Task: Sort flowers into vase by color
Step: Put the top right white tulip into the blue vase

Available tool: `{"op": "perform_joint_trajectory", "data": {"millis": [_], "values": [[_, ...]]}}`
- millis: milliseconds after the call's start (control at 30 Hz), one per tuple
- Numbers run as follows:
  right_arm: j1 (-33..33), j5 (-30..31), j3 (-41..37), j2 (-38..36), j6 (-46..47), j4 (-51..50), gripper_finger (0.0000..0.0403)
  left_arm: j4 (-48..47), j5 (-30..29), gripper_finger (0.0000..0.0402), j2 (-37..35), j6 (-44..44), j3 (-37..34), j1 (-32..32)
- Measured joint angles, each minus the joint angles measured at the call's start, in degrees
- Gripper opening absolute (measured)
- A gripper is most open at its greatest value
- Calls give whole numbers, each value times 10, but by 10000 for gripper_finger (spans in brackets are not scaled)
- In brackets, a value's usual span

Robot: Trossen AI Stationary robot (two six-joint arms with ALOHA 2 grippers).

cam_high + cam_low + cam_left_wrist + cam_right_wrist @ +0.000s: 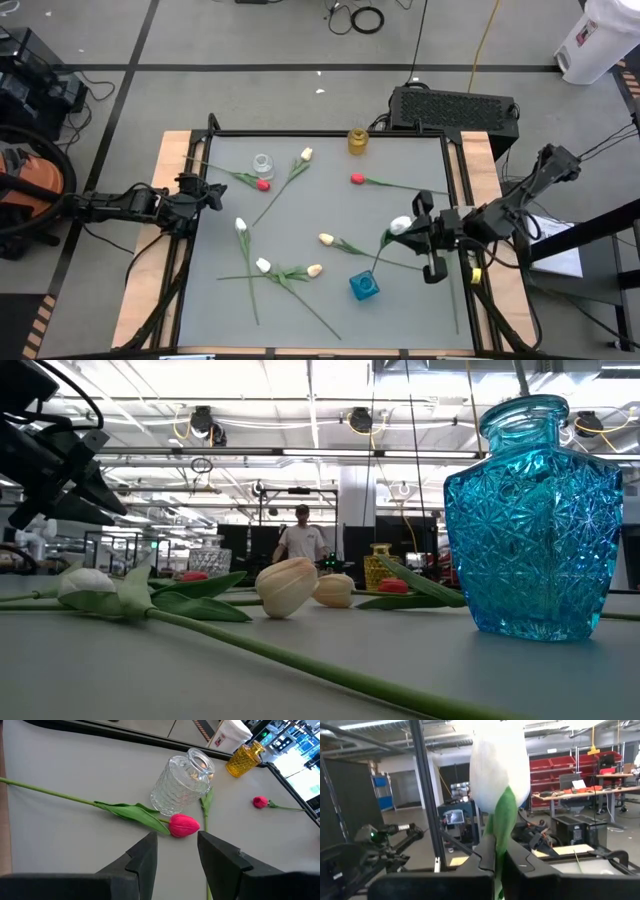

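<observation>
My right gripper (pixel 413 222) hangs above the table's right half, shut on a white flower (pixel 500 760), whose head (pixel 400 226) shows at the fingertips. The blue vase (pixel 364 286) stands just nearer the front edge. My left gripper (pixel 177 857) waits open at the left edge; a red flower (pixel 184 825) lies on the table just past its fingertips, beside the upright clear vase (pixel 182 782). The yellow vase (pixel 357 141) stands at the far edge. Another red flower (pixel 357 179) and several white and cream ones (pixel 263 265) lie flat on the grey top. My right gripper pinches the white flower's green stem and leaf (pixel 496 832) just below the head, between its two fingers (pixel 520 862). The fingers lie about level, pointing toward the table's left. The head stands past the fingertips and the stem (pixel 380 252) trails toward the blue vase; its lower end cannot be made out.
A raised black frame (pixel 330 133) runs around the grey top. Cream flowers (pixel 287 585) lie left of the blue vase (pixel 535 520) near the front. A dark case (pixel 455 105) sits beyond the far right corner. A person (pixel 302 540) stands far off in the room.
</observation>
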Motion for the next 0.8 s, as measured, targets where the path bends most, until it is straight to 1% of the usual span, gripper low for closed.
{"op": "perform_joint_trajectory", "data": {"millis": [433, 800], "values": [[0, 0, 0, 26, 6, -8, 0, 0, 0, 148, 0, 0, 0, 0], [-3, 3, 0, 64, 8, -4, 0, 0, 0, 148, 0, 0, 0, 0]]}}
